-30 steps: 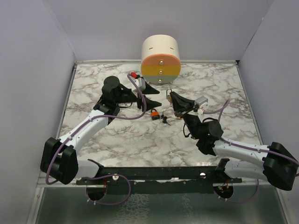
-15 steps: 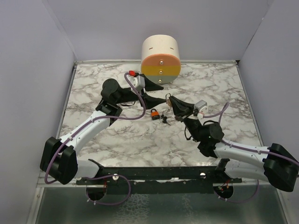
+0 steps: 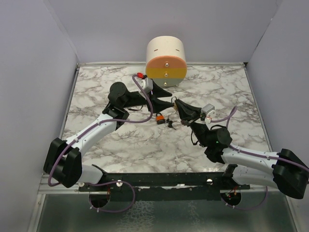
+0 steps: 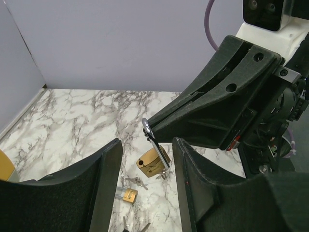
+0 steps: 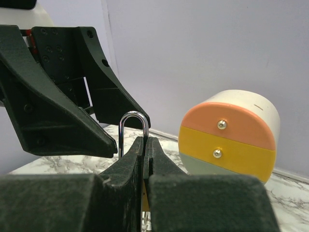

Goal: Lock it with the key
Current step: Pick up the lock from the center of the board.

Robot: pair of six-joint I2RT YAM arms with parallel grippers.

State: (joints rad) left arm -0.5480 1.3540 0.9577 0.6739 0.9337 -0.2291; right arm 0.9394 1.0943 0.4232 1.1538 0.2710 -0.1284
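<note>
My right gripper (image 3: 176,103) (image 5: 145,140) is shut on the silver shackle (image 5: 133,126) of a brass padlock (image 4: 152,164), holding it up above the marble table; the brass body hangs below the fingers. My left gripper (image 3: 166,96) (image 4: 147,145) is open and faces the right gripper. Its jaws stand either side of the held padlock, with a gap on each side. The key (image 3: 170,123), a tiny black-headed bunch, lies on the table just below both grippers, beside a small padlock (image 3: 159,117).
A cream round cabinet (image 3: 165,60) (image 5: 227,140) with orange, yellow and grey drawer fronts stands at the back centre. A small brass padlock (image 4: 128,194) and loose silvery keys (image 4: 135,182) lie on the marble under the grippers. Lilac walls close in the table on three sides.
My left gripper has swung right and up to meet the right gripper, and its jaws have narrowed a little. The right gripper has stayed almost still with the padlock.
</note>
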